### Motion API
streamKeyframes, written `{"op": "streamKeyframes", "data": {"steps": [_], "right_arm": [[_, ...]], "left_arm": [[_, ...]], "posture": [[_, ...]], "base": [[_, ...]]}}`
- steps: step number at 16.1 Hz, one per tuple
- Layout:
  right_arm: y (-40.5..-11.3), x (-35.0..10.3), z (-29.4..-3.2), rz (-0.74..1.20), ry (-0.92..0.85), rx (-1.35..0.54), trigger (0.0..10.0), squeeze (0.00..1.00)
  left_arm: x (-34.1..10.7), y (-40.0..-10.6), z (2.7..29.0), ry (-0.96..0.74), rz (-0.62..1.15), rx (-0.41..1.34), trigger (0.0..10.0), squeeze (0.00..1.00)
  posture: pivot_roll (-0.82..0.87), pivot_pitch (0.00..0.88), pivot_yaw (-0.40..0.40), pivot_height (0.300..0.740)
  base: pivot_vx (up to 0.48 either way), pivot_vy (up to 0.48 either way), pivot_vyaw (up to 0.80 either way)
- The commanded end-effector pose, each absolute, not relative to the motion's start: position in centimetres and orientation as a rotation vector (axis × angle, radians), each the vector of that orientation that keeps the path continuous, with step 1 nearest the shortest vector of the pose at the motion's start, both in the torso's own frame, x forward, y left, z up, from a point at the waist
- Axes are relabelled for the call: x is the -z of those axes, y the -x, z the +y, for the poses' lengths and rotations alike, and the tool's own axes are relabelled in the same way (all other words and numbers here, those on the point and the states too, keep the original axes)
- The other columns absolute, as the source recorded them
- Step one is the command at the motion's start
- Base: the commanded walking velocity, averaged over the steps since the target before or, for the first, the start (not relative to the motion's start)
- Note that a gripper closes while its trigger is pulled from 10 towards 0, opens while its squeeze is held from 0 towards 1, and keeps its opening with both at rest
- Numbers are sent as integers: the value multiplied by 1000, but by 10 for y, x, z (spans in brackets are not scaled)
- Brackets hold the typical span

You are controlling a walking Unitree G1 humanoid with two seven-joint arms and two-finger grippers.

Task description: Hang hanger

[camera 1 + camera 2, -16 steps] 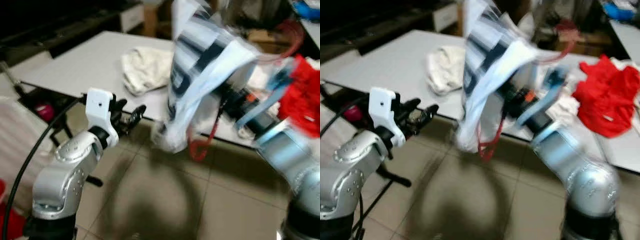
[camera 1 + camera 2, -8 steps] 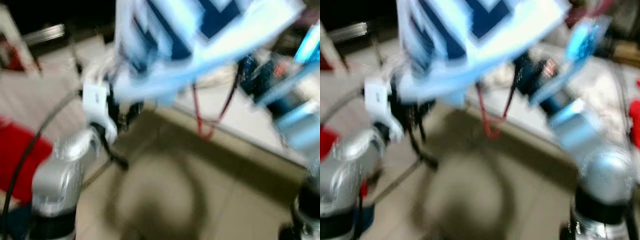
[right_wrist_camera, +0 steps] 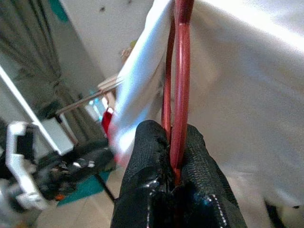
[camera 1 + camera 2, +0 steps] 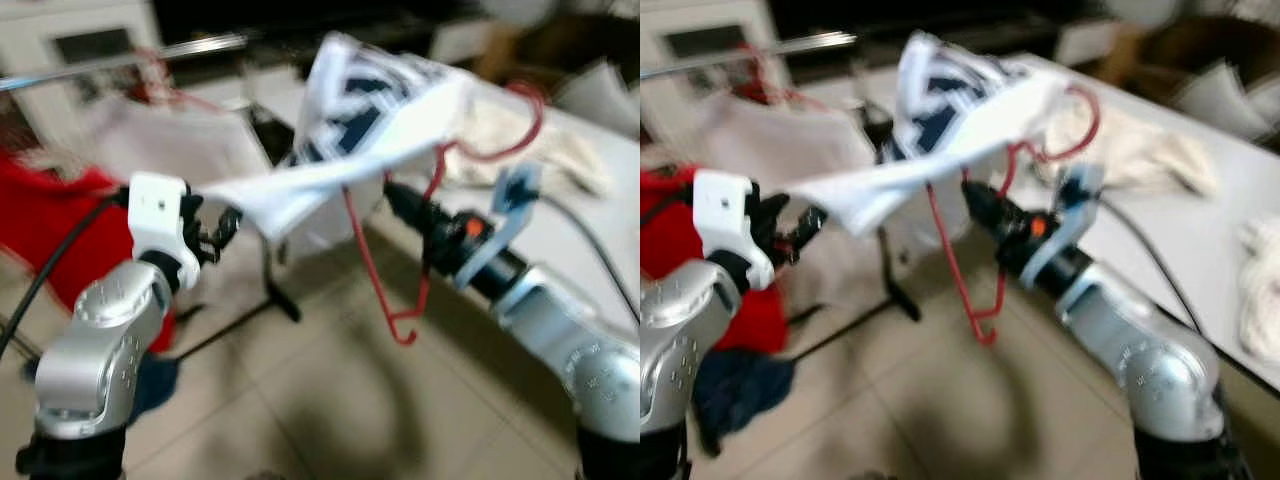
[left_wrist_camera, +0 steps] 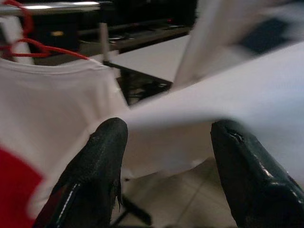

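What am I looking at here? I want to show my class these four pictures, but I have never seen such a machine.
This is a humanoid robot with two silver arms, each ending in a two-fingered black tool. Two pictures come from cameras on its head, looking down; the other two from a camera on each wrist. The right tool is shut on a red hanger carrying a blue and white garment. The left tool is open, its fingers near the cloth's edge. Ahead runs a metal rail where a white garment already hangs. Pale cloths lie on the white table.

right gripper holds a red hanger with a white-and-blue shirt; left gripper nearby.
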State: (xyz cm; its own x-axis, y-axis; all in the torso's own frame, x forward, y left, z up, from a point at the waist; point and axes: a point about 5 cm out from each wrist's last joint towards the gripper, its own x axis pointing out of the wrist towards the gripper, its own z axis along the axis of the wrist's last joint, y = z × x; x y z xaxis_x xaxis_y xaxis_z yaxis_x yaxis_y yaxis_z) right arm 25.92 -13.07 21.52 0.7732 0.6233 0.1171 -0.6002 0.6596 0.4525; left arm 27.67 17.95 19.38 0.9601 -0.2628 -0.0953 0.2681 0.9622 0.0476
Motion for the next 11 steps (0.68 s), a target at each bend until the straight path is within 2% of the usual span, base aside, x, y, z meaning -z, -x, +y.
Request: {"op": "streamKeyframes", "data": {"steps": [1,3,5,7,9,11], "right_arm": [[-262,-216,-136,18,-488,-652,0,0],[-268,-217,-137,-15,-531,-601,0,0],[-275,-220,-138,-42,-555,-560,0,0],[-280,-217,-139,-40,-547,-544,0,0],[-281,-214,-140,-34,-539,-547,0,0],[-281,-209,-144,-23,-526,-536,0,0]], "left_arm": [[-187,-272,168,-75,131,353,10000,0],[-168,-255,155,-138,274,548,10000,0],[-154,-240,154,-178,380,672,10000,0],[-162,-237,159,-198,337,724,10000,0],[-171,-241,166,-210,278,693,10000,0],[-184,-251,178,-189,193,580,10000,0]], "posture": [[-137,0,-1,740],[-139,0,-1,740],[-146,0,-3,740],[-139,0,-16,740],[-135,0,-22,740],[-128,0,-27,740]], "base": [[0,0,694],[0,0,691],[0,0,684],[0,0,672],[0,0,656],[0,0,650]]}}
